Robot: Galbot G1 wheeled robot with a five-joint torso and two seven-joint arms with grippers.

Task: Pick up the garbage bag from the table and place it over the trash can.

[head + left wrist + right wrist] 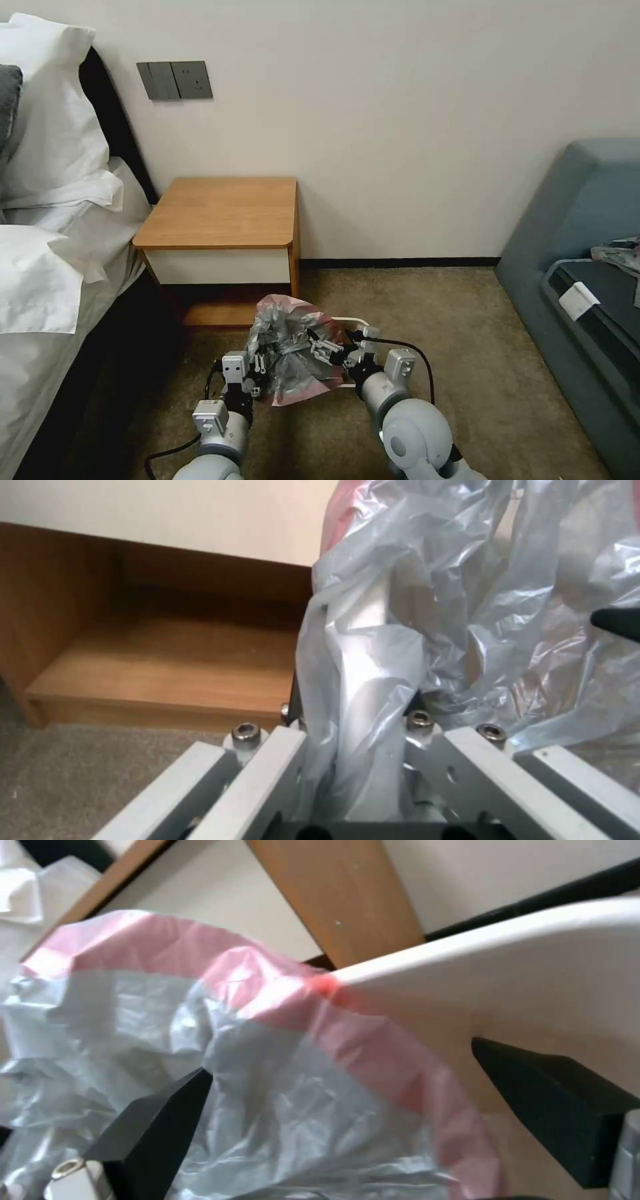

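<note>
While over trash can (533, 965), garbage bag (293, 363).

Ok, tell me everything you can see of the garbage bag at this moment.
The garbage bag is thin, crinkled, translucent grey plastic with a pinkish-red band along its rim. It is off the table, bunched up low over the carpet in front of it, draped across the cream-white trash can, whose rim peeks out on the right. The left hand is shut on a fold of plastic at one side. The right hand sits open at the bag's other side, one finger against the plastic.
</note>
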